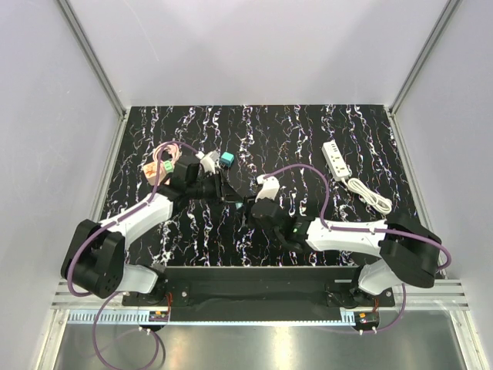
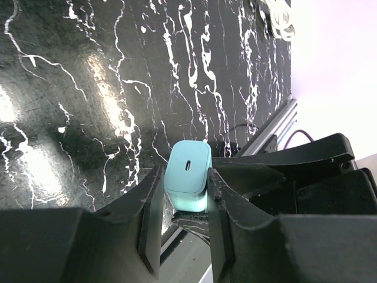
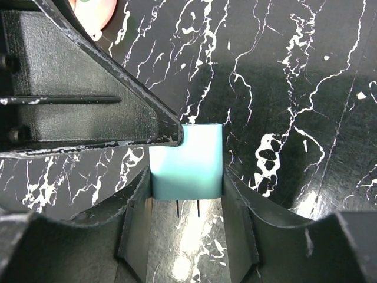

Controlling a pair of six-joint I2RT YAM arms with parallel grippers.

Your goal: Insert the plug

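Near the middle of the black, white-veined tabletop (image 1: 308, 131) the two arms meet tip to tip. The right hand (image 3: 185, 177) is partly closed, its two fingers pressed against opposite sides of the plug (image 3: 191, 159), a small teal cube. Two thin metal prongs stick out of the cube's near face, back toward that hand's palm. The left hand (image 2: 184, 175) is clamped tight on the same plug from the other side. In its wrist view the cube sits between both fingers with a slot-shaped port facing the camera, and the right hand's black body lies just beyond. In the right wrist view one left finger (image 3: 106, 118) crosses the cube's upper left corner. Both hands grip the plug at once, and it looks held clear of the tabletop. Further back on the left, an orange-tan block (image 1: 150, 171) and a mint-green block (image 1: 165, 166) lie side by side. Far to the right, a coiled white cord (image 1: 370, 193) leads to the white power strip (image 1: 337, 158), well apart from the plug
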